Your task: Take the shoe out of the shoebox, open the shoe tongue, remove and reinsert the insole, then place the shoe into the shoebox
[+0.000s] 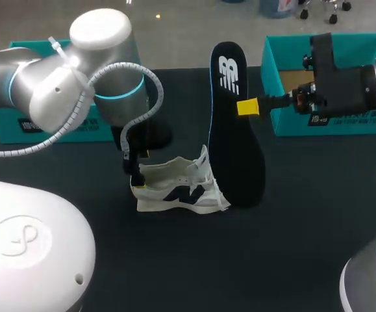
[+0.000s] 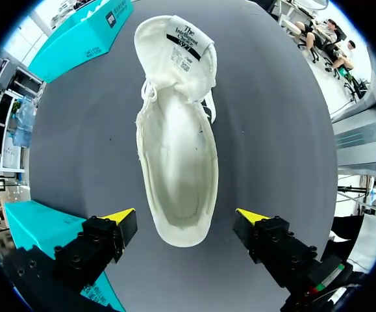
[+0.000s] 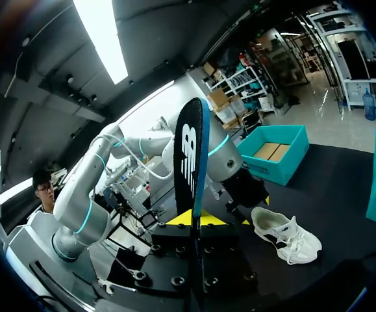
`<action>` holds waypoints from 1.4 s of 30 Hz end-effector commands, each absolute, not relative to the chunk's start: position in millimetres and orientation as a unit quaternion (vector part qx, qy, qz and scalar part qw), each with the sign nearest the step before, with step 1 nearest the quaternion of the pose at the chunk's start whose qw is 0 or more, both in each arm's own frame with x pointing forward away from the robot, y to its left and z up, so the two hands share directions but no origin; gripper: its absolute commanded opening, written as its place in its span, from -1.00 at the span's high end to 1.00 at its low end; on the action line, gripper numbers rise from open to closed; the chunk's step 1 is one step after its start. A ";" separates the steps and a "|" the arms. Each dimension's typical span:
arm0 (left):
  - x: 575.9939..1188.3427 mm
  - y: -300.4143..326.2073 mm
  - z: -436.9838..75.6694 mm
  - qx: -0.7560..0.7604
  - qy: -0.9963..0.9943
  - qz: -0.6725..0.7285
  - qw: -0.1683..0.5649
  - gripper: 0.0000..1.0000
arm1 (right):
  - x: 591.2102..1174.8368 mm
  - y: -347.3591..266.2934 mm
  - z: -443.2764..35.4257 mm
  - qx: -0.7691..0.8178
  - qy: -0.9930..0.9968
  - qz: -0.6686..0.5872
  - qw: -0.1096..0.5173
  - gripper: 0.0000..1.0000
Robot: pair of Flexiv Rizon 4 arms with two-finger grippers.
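A white shoe (image 1: 181,188) with a dark side logo lies on the black table (image 1: 291,247), its tongue pulled open. My left gripper (image 1: 136,173) hangs open just above the shoe's heel. In the left wrist view its yellow fingertips (image 2: 119,216) stand either side of the heel of the shoe (image 2: 178,156), whose inside is bare and white. My right gripper (image 1: 247,107) is shut on the black insole (image 1: 233,136), holding it upright on edge beside the shoe's toe. In the right wrist view the insole (image 3: 189,156) rises from between the right gripper (image 3: 194,220), with the shoe (image 3: 286,235) lying beyond.
An open teal shoebox (image 1: 285,97) stands at the back right behind my right gripper. A second teal box (image 1: 45,127) sits at the back left, partly hidden by my left arm. Bare black table stretches in front of the shoe.
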State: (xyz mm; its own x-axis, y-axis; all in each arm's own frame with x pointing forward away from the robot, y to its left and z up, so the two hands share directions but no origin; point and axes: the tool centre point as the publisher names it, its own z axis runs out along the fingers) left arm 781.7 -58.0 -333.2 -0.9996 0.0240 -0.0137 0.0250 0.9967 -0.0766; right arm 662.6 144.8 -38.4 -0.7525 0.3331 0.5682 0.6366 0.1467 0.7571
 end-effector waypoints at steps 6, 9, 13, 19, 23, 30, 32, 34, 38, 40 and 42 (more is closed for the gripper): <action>783.7 -62.4 -336.0 0.013 0.999 -0.031 0.005 -1.00 | 664.8 147.0 -39.4 -0.325 -0.745 -0.566 0.135 1.00; 783.0 -62.0 -336.4 0.012 0.999 -0.030 0.005 -1.00 | 664.8 147.0 -39.4 -0.325 -0.745 -0.566 0.135 1.00; 781.7 -61.0 -336.0 0.011 0.999 -0.032 0.006 -1.00 | 664.8 147.0 -39.4 -0.325 -0.745 -0.566 0.135 1.00; 780.8 -60.7 -335.4 0.013 0.999 -0.034 0.007 -1.00 | 664.8 147.0 -39.4 -0.325 -0.745 -0.566 0.135 1.00; 779.6 -62.4 -334.4 0.006 1.000 -0.014 0.001 -1.00 | 664.8 147.0 -39.4 -0.325 -0.745 -0.566 0.135 1.00; 779.6 -62.4 -334.4 0.006 1.000 -0.014 0.001 -1.00 | 664.8 147.0 -39.4 -0.325 -0.745 -0.566 0.135 1.00; 779.6 -62.4 -334.4 0.006 1.000 -0.014 0.001 -1.00 | 664.8 147.0 -39.4 -0.325 -0.745 -0.566 0.135 1.00; 779.6 -62.4 -334.4 0.006 1.000 -0.014 0.001 -1.00 | 664.8 147.0 -39.4 -0.325 -0.745 -0.566 0.135 1.00; 779.6 -62.4 -334.4 0.006 1.000 -0.014 0.001 -1.00 | 664.8 147.0 -39.4 -0.325 -0.745 -0.566 0.135 1.00; 782.3 -66.2 -329.4 0.011 1.000 -0.024 0.003 -1.00 | 664.8 147.0 -39.4 -0.325 -0.745 -0.566 0.135 1.00; 785.9 -70.3 -325.8 0.015 1.000 -0.026 0.006 -1.00 | 664.8 147.0 -39.4 -0.325 -0.745 -0.566 0.135 1.00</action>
